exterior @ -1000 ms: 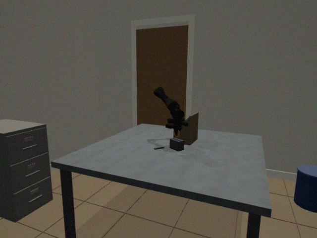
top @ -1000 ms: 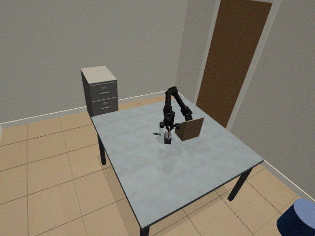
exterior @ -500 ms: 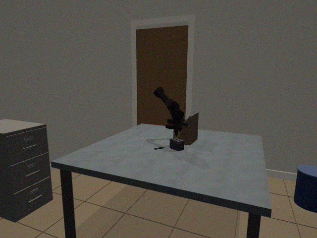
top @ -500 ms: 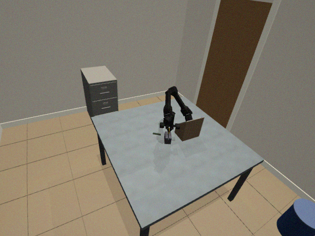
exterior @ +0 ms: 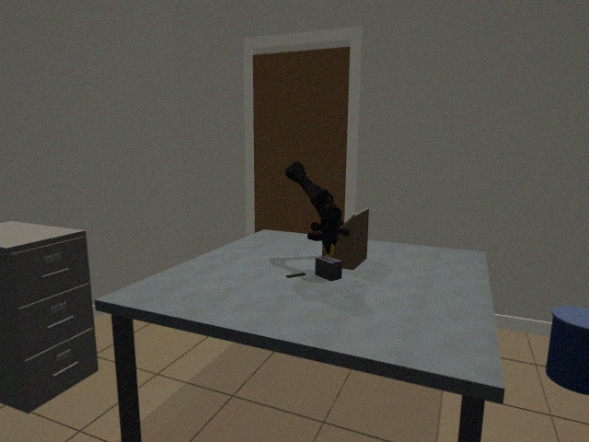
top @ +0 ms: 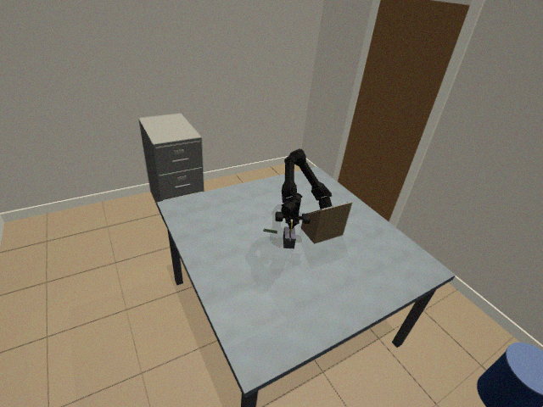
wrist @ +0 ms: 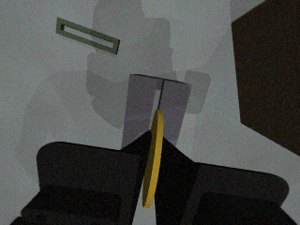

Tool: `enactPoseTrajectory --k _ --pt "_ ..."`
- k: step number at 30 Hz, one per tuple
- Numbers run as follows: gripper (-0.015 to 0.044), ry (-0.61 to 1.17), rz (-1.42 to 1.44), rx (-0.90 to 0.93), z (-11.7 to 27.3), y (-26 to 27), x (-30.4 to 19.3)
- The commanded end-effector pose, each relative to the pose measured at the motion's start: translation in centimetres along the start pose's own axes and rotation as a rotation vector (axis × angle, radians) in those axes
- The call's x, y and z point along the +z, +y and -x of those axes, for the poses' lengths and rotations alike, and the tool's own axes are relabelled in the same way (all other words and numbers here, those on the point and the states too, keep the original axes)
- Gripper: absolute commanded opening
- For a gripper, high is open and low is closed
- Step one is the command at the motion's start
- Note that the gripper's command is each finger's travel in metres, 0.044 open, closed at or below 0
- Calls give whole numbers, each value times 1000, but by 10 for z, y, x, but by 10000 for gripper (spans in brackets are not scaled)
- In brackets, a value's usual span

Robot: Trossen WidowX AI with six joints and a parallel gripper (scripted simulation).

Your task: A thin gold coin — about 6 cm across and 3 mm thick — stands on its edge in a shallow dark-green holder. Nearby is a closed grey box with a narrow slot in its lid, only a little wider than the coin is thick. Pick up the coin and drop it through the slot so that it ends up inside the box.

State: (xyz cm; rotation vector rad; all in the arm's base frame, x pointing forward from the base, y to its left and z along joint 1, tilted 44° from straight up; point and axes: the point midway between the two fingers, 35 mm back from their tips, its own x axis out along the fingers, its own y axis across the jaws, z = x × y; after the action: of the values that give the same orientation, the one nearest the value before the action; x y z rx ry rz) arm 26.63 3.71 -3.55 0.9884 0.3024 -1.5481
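My gripper (wrist: 152, 136) is shut on the gold coin (wrist: 153, 164) (top: 292, 224) (exterior: 331, 249), which stands on edge between the fingertips. The coin is above the grey box (wrist: 179, 103) (top: 288, 242) (exterior: 328, 269). In the wrist view the coin's far edge meets the line of the dark slot in the lid and is nearly in line with it, slightly turned. The near part of the lid is hidden by the fingers and the coin. I cannot tell the exact gap between coin and lid. The empty dark-green holder (wrist: 86, 40) (top: 270, 231) (exterior: 295, 275) lies flat to the left of the box.
A brown upright block (top: 327, 223) (exterior: 357, 242) (wrist: 272, 70) stands on the table (top: 306, 315) (exterior: 404, 308), close to the right of the box and the gripper. A grey filing cabinet (top: 179, 162) (exterior: 51, 304) and a blue cylinder (top: 504, 376) (exterior: 571, 347) stand off the table.
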Motion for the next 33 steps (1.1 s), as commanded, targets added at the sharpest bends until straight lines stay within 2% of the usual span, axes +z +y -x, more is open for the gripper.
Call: enactPoseTrajectory --k 1,26,32,33 --pt "0 -5 1 1 -3 0 1" --pt "0 -6 1 2 -11 0 1" --pt "157 0 0 0 -9 0 0" --pt "161 0 0 0 -9 0 0"
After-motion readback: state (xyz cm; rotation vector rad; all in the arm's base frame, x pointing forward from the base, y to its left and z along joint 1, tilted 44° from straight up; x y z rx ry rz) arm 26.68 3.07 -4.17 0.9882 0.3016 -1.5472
